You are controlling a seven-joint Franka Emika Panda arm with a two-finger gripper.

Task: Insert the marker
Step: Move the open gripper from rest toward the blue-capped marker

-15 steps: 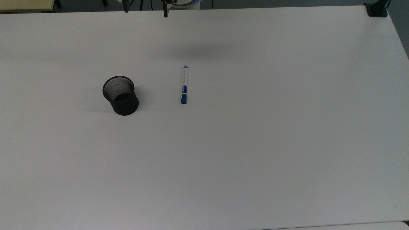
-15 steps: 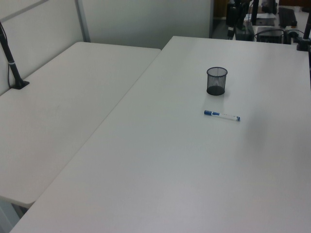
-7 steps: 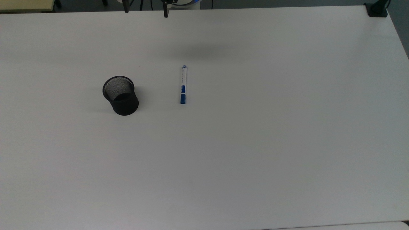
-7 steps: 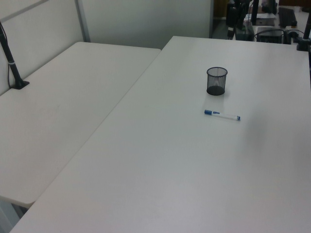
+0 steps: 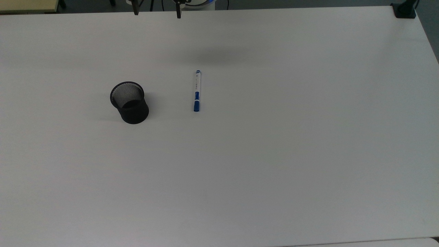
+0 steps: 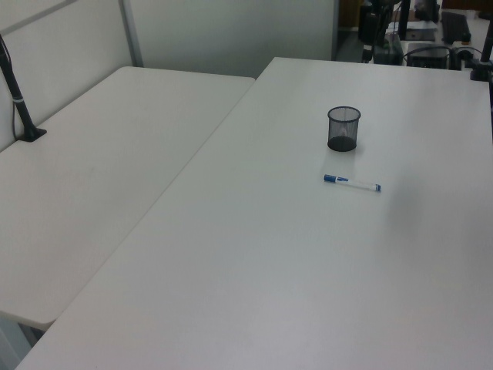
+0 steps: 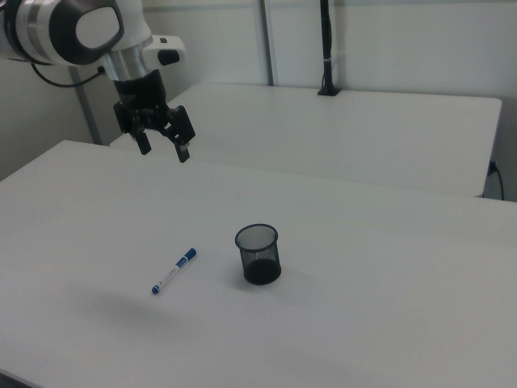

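Observation:
The marker [image 5: 197,91] lies flat on the white table [image 5: 274,154], its white barrel pointing up the top view and its blue cap at the lower end. It also appears as the marker [image 6: 352,183] and the marker [image 7: 174,271]. A black mesh cup [image 5: 129,102] stands upright to the top view's left of it, seen too as the cup [image 6: 343,129] and the cup [image 7: 258,254]. My gripper [image 7: 164,149] hangs high above the table's far side, open and holding nothing, well away from both. Its fingertips [image 5: 178,14] poke in at the top view's upper edge.
A second white table [image 6: 100,169] adjoins on the left view's left, with a black pole [image 6: 17,100] clamped to it. Another black clamp [image 5: 404,10] sits at the table's corner at the top view's upper right. Bare tabletop surrounds the marker and cup.

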